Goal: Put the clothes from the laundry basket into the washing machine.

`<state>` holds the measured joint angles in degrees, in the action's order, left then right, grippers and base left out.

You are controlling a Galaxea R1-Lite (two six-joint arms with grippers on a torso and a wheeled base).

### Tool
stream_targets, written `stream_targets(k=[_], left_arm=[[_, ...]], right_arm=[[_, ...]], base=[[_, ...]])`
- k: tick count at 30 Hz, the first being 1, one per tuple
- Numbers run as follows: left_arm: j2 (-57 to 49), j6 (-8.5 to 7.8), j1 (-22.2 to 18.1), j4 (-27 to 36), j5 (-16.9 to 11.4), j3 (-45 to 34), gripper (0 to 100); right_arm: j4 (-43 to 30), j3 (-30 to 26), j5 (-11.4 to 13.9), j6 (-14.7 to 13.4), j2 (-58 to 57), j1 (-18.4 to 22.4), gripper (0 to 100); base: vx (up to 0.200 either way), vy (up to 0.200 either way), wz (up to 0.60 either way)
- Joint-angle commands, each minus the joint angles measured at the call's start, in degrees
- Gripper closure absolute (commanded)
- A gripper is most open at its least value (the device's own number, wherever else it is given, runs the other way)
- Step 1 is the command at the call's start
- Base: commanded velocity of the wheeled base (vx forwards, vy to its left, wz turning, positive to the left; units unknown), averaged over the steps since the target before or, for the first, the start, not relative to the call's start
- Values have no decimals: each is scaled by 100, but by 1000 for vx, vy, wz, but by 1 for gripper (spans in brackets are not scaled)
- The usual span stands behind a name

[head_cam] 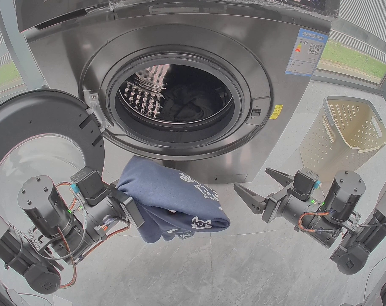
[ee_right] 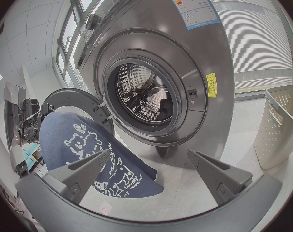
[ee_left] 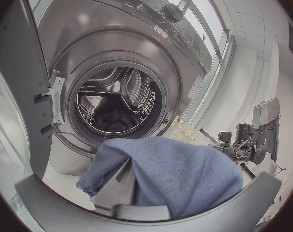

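A navy blue garment [head_cam: 176, 200] with white cartoon prints hangs from my left gripper [head_cam: 131, 205], which is shut on it, in front of and below the washing machine's open round port [head_cam: 176, 94]. The same cloth drapes over my left fingers [ee_left: 120, 184] and shows farther off as the blue garment [ee_right: 88, 158]. Dark clothing [head_cam: 188, 100] lies inside the steel drum [ee_left: 116, 100]. My right gripper [head_cam: 261, 188] stands open and holds nothing, right of the garment; its fingers [ee_right: 220, 174] are spread wide. The cream laundry basket [head_cam: 346, 134] stands to the machine's right.
The machine's round door [head_cam: 36, 141] is swung fully open at the left, close behind my left arm. Grey tiled floor [head_cam: 227, 268] lies in front. Windows run behind the machine on both sides.
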<state>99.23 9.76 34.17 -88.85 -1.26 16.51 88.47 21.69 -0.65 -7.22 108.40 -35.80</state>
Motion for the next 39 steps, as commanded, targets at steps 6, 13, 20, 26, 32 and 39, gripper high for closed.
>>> stream_targets(k=[6,13,20,26,32,39], left_arm=[[44,-10,11,-1,-15,-25,100],[79,-10,28,-1,-24,-7,100],[228,-71,-24,-1,-6,125,100],[659,-291,-60,25,600,810,100],[1300,-300,-60,60,424,1434,100],[2197,-282,-420,254,521,2797,100]], right_arm=[[-5,-7,3,1,32,3,0],[-5,-156,3,10,59,-6,0],[-5,-701,91,115,50,-225,0],[-5,-1184,179,168,-91,-972,0],[4,-1255,161,150,-56,-1183,0],[4,-1193,117,142,-21,-1148,0]], base=[[200,0,0],[200,0,0],[114,0,0],[0,0,0],[0,0,0],[0,0,0]])
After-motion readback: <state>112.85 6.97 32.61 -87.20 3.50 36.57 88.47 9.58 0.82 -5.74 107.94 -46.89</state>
